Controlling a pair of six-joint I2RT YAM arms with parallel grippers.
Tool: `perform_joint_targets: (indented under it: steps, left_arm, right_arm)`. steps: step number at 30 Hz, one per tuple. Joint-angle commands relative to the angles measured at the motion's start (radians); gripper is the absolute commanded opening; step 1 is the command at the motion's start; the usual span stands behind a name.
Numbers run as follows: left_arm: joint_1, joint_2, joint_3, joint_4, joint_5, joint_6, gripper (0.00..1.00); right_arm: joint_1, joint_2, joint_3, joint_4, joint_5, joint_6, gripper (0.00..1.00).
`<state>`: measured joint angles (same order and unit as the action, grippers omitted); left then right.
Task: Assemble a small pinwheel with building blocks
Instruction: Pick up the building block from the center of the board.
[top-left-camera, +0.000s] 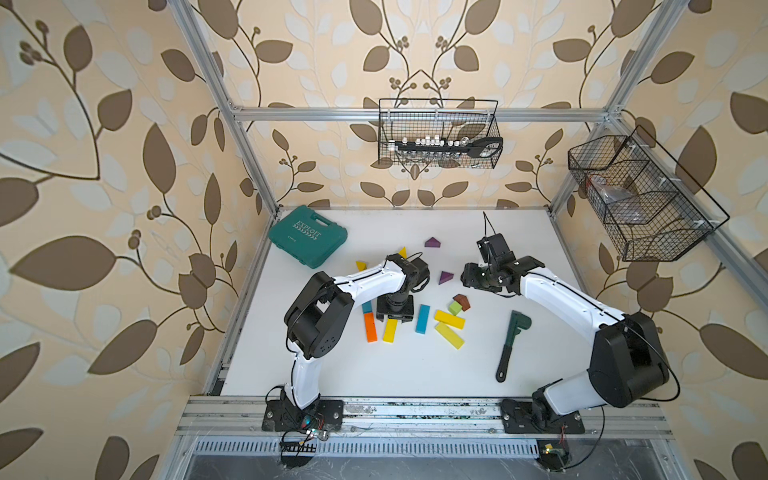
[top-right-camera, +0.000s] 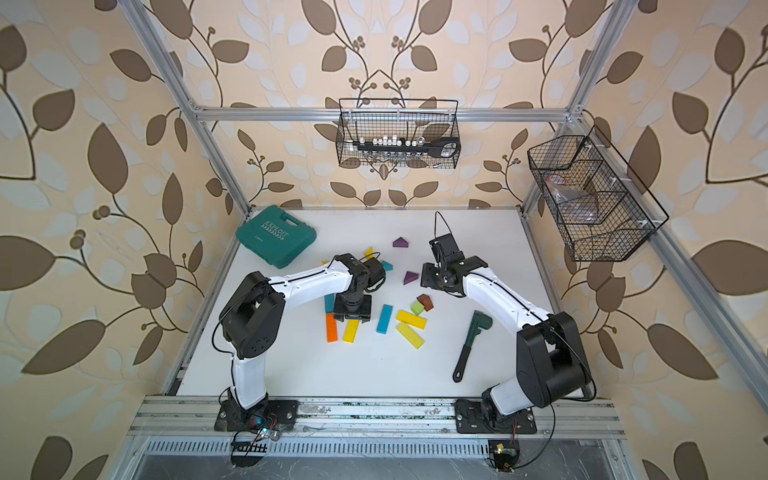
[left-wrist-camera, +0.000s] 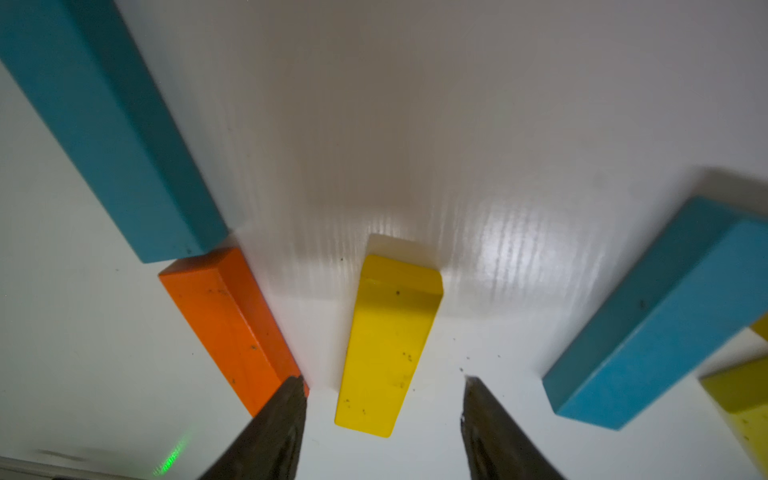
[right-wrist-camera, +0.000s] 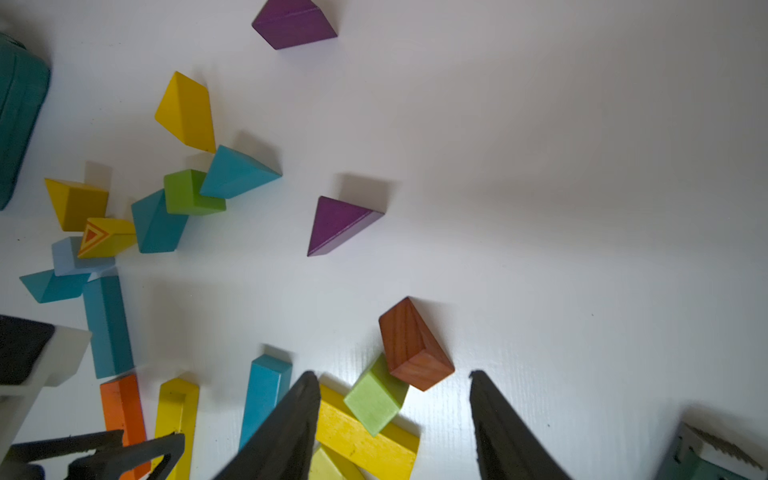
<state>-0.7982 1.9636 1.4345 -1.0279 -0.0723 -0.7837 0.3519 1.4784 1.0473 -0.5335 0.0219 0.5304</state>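
White bench (top-left-camera: 374, 374) is carrying a yellow bar (left-wrist-camera: 392, 316) lying near-to-far left of centre, its far end sitting inside the left tool (left-wrist-camera: 383, 380), which is gaping half open without touching it, while the right tool (right-wrist-camera: 392, 374) is hovering open and empty farther right.

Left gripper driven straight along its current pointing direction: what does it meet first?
Probably the yellow bar, lying between the open fingers of the left gripper. Depth unclear: one finger sits close beside the orange bar and might clip it.
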Motion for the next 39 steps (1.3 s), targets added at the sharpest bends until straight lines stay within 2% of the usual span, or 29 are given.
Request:
perform_joint_targets:
  steps: [1,6,10,13,17,19,25,29,34,39]
  left_arm:
    - [0.001,0.013,0.017,0.004,-0.007,-0.031,0.60]
    - [0.001,0.068,0.038,0.013,-0.003,-0.024,0.50]
    - [0.002,0.090,0.043,0.013,-0.012,-0.028,0.47]
    - [0.002,0.102,0.046,0.028,-0.011,-0.024,0.40]
    - [0.010,0.126,0.095,0.021,-0.001,-0.019,0.22]
    - [0.024,0.141,0.137,0.008,0.008,-0.017,0.16]
    - [0.079,0.231,0.329,-0.051,0.017,0.020,0.14]
    - [0.110,0.302,0.446,-0.092,0.021,0.030,0.16]
    - [0.128,0.366,0.544,-0.107,0.041,0.038,0.18]
    - [0.132,0.396,0.573,-0.102,0.046,0.048,0.21]
  right_arm:
    - [-0.008,-0.048,-0.039,0.030,-0.027,-0.036,0.59]
    - [-0.012,-0.064,-0.074,0.029,-0.027,-0.047,0.59]
    - [-0.018,-0.067,-0.092,0.029,-0.027,-0.053,0.59]
    - [-0.022,-0.070,-0.100,0.029,-0.028,-0.059,0.59]
    - [-0.032,-0.071,-0.106,0.027,-0.026,-0.067,0.59]
    - [-0.038,-0.072,-0.110,0.027,-0.028,-0.069,0.60]
    - [-0.051,-0.073,-0.124,0.042,-0.045,-0.072,0.60]
    - [-0.054,-0.064,-0.128,0.052,-0.061,-0.073,0.60]
    - [-0.055,-0.054,-0.126,0.060,-0.082,-0.079,0.60]
    - [-0.060,-0.047,-0.121,0.055,-0.078,-0.089,0.60]
